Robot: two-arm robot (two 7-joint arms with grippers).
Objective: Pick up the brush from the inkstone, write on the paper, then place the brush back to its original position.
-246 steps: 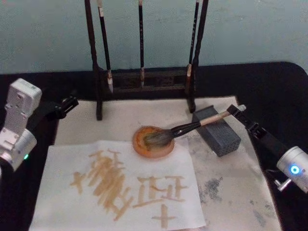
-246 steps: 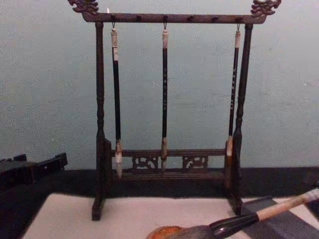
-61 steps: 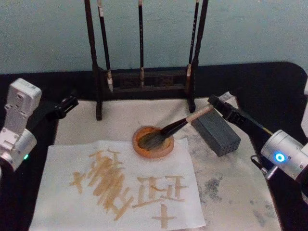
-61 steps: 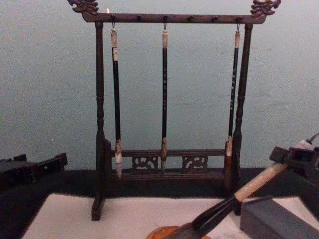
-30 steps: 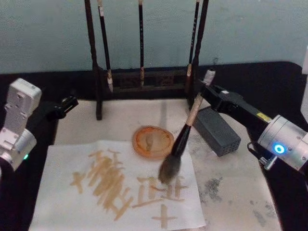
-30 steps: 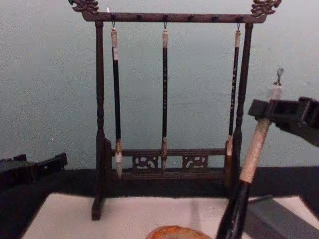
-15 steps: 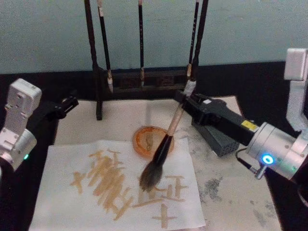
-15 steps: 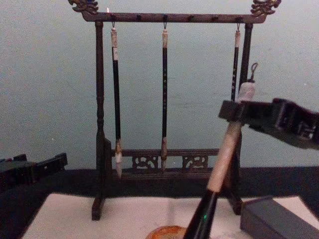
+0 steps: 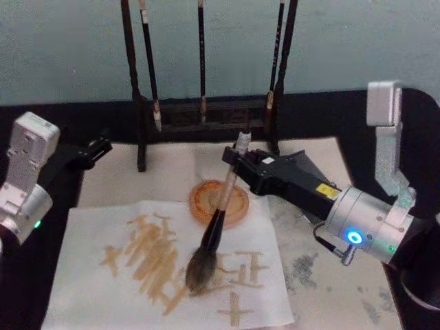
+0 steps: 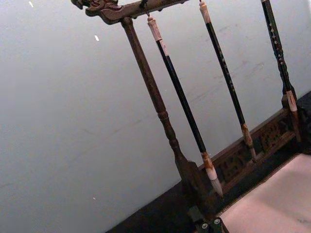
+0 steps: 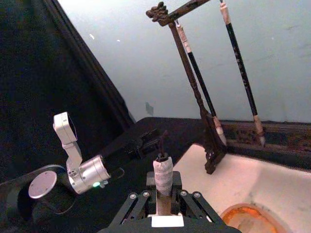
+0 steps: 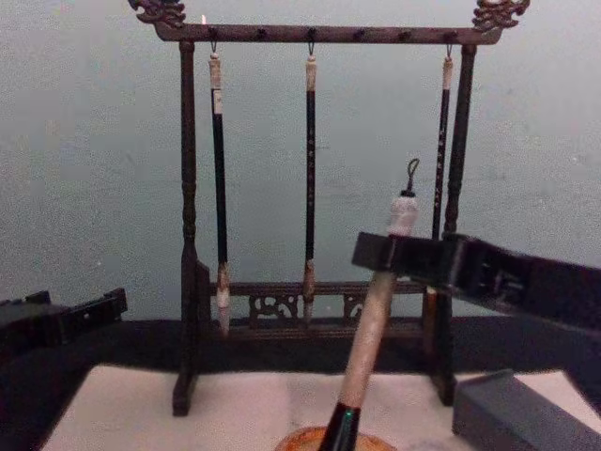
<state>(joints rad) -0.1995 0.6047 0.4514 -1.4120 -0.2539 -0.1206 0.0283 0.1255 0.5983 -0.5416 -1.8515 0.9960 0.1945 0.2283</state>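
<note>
My right gripper (image 9: 237, 160) is shut on the pale upper handle of the brush (image 9: 218, 218), which stands tilted. Its bushy bristle head rests on the paper (image 9: 89, 295), between the two tan painted characters. The round orange inkstone (image 9: 240, 201) lies just behind the brush shaft, with nothing in it. In the chest view the same gripper (image 12: 380, 252) clamps the brush handle (image 12: 368, 349) in front of the rack. From the right wrist the handle's end (image 11: 163, 171) sticks up between the fingers. My left gripper (image 9: 93, 151) is open and parked at the far left, off the paper.
A dark wooden rack (image 9: 206, 113) with three thin hanging brushes (image 12: 309, 178) stands behind the inkstone. A dark grey block (image 12: 512, 409) sits at the right, under my right arm. A stained off-white mat (image 9: 330, 289) covers the table to the right of the paper.
My right arm has swung left and risen. The brush went with it from the inkstone onto the paper; its bristles now touch the sheet in front of the inkstone.
</note>
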